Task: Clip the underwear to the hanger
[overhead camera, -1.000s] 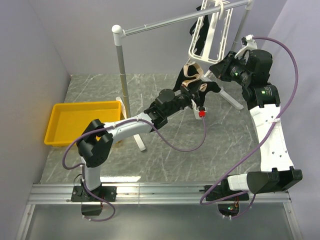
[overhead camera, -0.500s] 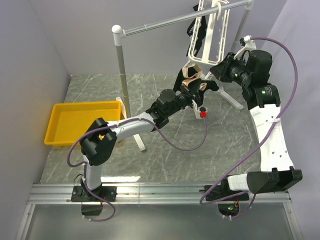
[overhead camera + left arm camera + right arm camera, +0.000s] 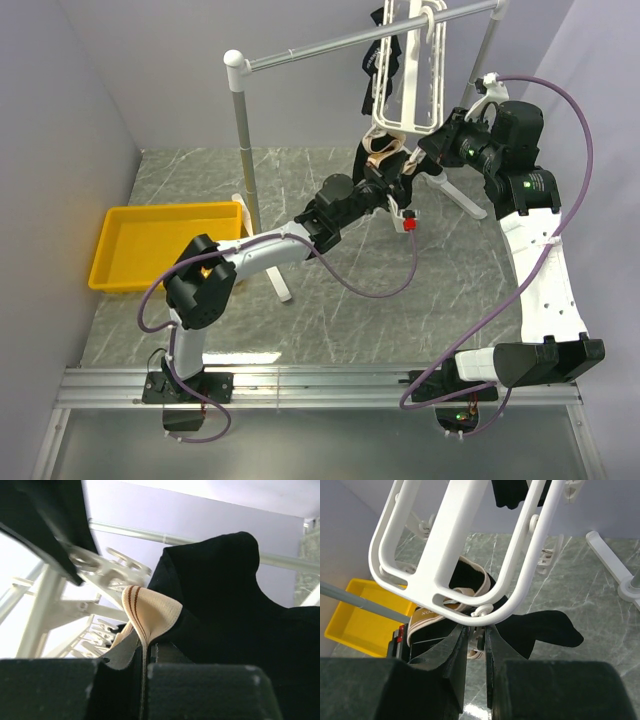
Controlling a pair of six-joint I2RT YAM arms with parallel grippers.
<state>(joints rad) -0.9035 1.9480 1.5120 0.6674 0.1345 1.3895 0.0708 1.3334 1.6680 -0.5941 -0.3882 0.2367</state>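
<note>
Just under the bottom rim of the hanger (image 3: 413,62) is where it's all happening. My left gripper (image 3: 146,672) is clamped on the underwear (image 3: 148,611). It has the tan waistband pinched so that a fold pokes straight up out of my fingers toward the hanger, and the black cloth flops off beside it.

My right gripper (image 3: 475,647) is at that same bottom rim from the other side. Its jaws are squeezed nearly together on what looks like a little clip (image 3: 478,632) dangling off the hanger.

The bit that matters is that the fold sits just below the hanger's rim, close to that clip but not in it as far as I can tell. From my right wrist, the band runs slantwise under the rim instead of lining up with it. So I reckon it's my left arm's job to bring the band up and in, while the right just holds its spot.

The annoying parts:
- My own right fingers cover the clip's mouth, so I can't tell if it's open.
- From my left wrist the hanger is a washed-out white blur.
- From overhead, the hanger's hook and the smaller black garment (image 3: 376,62) hung on it get cut off at the top.
</note>
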